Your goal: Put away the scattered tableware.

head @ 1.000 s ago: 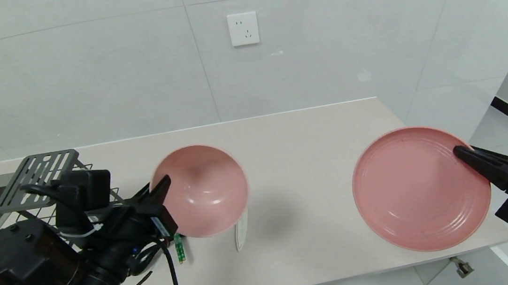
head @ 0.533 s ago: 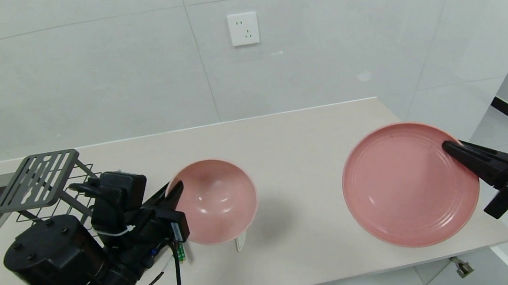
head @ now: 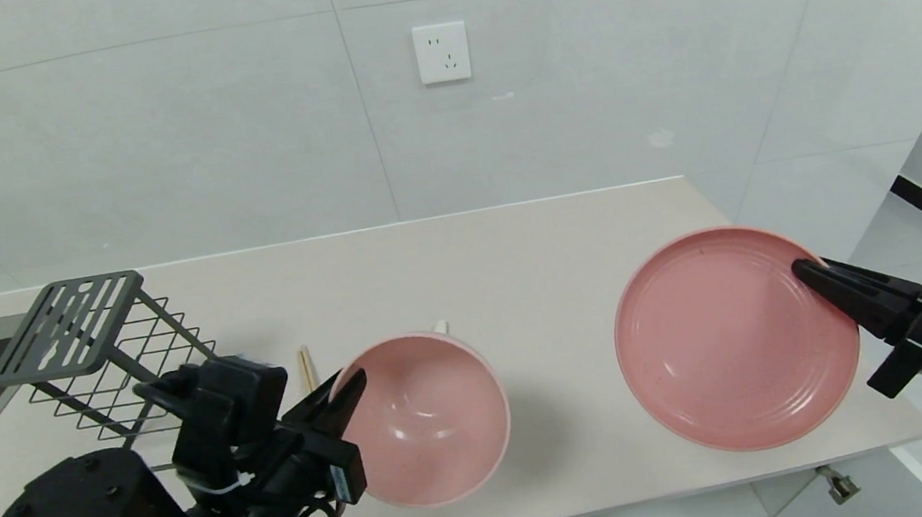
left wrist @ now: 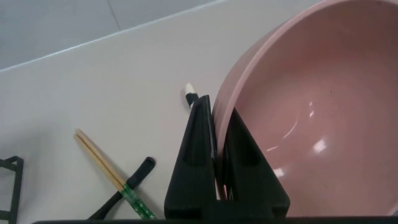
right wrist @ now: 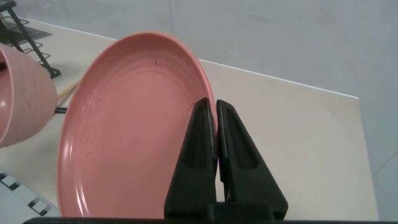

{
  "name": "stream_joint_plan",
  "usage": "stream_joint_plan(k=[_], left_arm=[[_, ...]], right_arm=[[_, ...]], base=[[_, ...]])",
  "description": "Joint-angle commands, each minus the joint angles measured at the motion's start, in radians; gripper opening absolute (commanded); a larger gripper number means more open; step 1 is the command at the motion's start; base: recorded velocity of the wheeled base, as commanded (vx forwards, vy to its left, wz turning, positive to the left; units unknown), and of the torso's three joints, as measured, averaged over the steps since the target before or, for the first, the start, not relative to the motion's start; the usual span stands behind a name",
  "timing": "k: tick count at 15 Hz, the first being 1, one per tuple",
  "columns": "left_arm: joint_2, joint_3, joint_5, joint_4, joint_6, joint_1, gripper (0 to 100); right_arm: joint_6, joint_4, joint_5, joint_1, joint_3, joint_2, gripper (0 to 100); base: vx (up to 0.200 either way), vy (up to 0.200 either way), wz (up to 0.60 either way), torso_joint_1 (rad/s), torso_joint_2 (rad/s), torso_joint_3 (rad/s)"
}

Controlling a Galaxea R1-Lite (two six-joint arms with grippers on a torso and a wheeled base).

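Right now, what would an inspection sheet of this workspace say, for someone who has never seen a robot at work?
Surface: beige table, bare in the middle.
Job's things: pink bowl and pink plate, each held by its rim, the plate tilted; chopsticks lying on the table beside the bowl; wire rack at the table's left end.
Clutter: a white tip pokes out behind the bowl; too hidden to name.
Grippers: left gripper shut on the bowl; right gripper shut on the plate.
Cables: nothing seen on the table.
Surroundings: grey tiled wall with a white socket.
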Motion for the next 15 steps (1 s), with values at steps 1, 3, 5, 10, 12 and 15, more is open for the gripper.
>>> stream_joint_plan(k=[1, 3, 5, 10, 12, 15], left_arm=[[-0.117, 0.021, 0.001, -0.001, -0.069, -0.013, 0], [-0.18, 0.11, -0.001, -0.001, -0.092, -0.089, 0], [-0.191, 0.107, -0.001, -0.001, -0.087, -0.102, 0], [-0.2, 0.109, -0.003, -0.001, -0.086, -0.098, 0], [-0.176, 0.11, -0.001, -0.001, -0.087, -0.099, 0], [-0.179, 0.11, -0.001, -0.001, -0.087, -0.099, 0]], right_arm=[[0.0, -0.001, 0.0, 0.001, -0.002, -0.001, 0], [-0.011, -0.001, 0.0, 0.001, -0.006, -0.006, 0], [-0.036, -0.001, 0.0, 0.001, -0.005, -0.003, 0], [-0.036, -0.001, -0.001, 0.001, -0.005, -0.001, 0], [-0.032, -0.001, -0.001, 0.001, -0.005, -0.001, 0], [-0.036, -0.001, 0.0, 0.001, -0.006, -0.001, 0]], base=[[-0.2, 0.0, 0.0, 0.007, 0.0, 0.002], [-0.1, 0.0, 0.0, 0.004, 0.0, 0.001], [0.0, 0.0, 0.0, 0.0, 0.0, 0.0], [0.0, 0.0, -0.12, 0.003, 0.0, 0.0], [0.0, 0.0, -0.6, 0.01, 0.0, -0.002], [0.0, 0.0, -0.2, -0.001, 0.0, 0.001]])
